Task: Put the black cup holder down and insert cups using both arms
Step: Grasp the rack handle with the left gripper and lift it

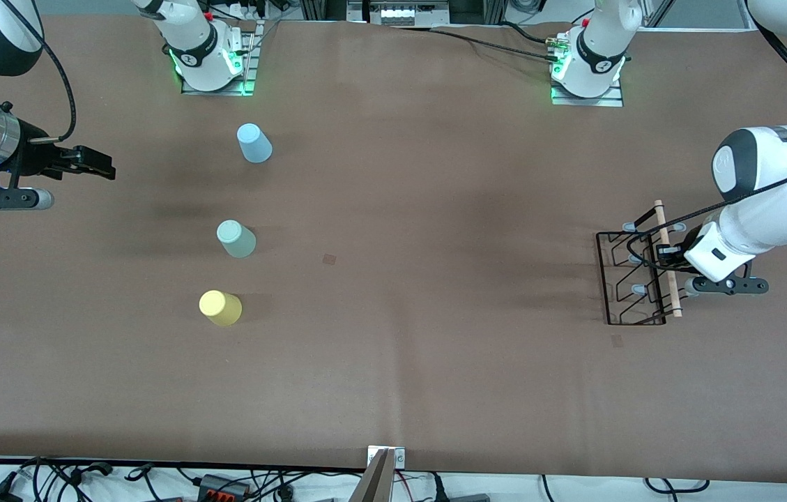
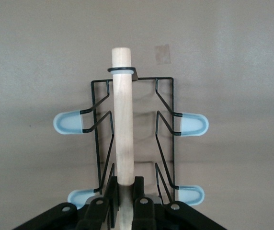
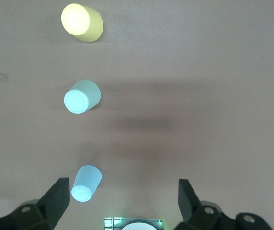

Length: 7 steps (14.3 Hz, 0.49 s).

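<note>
The black cup holder [image 1: 663, 237] stands on the table at the left arm's end, its wooden rod on top and its pale-tipped pegs sticking out to both sides. My left gripper [image 1: 669, 260] is shut on the middle of that rod [image 2: 122, 120], with the left gripper's [image 2: 124, 184] pads pressed against the wood. Toward the right arm's end, three upturned cups stand in a row: light blue [image 1: 254, 143], sage green [image 1: 235, 238], yellow [image 1: 219, 307]. My right gripper [image 1: 90, 162] hangs open and holds nothing, over the table at the right arm's end. The right wrist view shows the right gripper [image 3: 123, 182] with the blue cup [image 3: 86, 183], green cup [image 3: 82, 96] and yellow cup [image 3: 82, 21] below.
The two arm bases [image 1: 208, 59] [image 1: 588, 70] stand along the table edge farthest from the front camera. Small square marks lie on the brown table [image 1: 329, 259] [image 1: 617, 341]. Cables run along the edge nearest the front camera.
</note>
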Available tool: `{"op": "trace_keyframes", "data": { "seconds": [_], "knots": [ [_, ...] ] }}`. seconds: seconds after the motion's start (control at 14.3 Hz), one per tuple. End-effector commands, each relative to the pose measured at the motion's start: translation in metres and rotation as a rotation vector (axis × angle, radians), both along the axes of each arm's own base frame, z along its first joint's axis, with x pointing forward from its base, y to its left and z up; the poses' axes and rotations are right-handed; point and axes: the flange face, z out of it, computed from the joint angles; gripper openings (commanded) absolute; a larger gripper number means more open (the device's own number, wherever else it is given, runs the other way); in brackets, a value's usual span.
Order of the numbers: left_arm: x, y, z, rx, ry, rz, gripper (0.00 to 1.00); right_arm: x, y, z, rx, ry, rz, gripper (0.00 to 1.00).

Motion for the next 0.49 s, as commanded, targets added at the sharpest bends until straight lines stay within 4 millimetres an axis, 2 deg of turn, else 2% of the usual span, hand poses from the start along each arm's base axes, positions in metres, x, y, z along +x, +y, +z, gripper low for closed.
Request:
{"op": "trace_keyframes", "data": {
  "seconds": [0.0,0.21,0.35,0.42],
  "knots": [
    [-0.003,0.001,0.006,-0.001,-0.008,-0.020,0.01,-0.007,0.002,0.002,0.014,-0.003,-0.002,1.00],
    [-0.001,0.000,0.015,0.001,-0.023,-0.021,0.01,-0.009,0.002,0.001,0.014,0.002,-0.002,1.00],
    [0.004,-0.007,0.038,0.002,-0.058,-0.033,0.01,-0.010,0.002,0.001,0.014,0.000,-0.002,1.00],
    [0.007,-0.017,0.050,-0.001,-0.059,-0.048,0.01,-0.010,0.002,0.001,0.014,0.000,-0.002,1.00]
  ]
}}
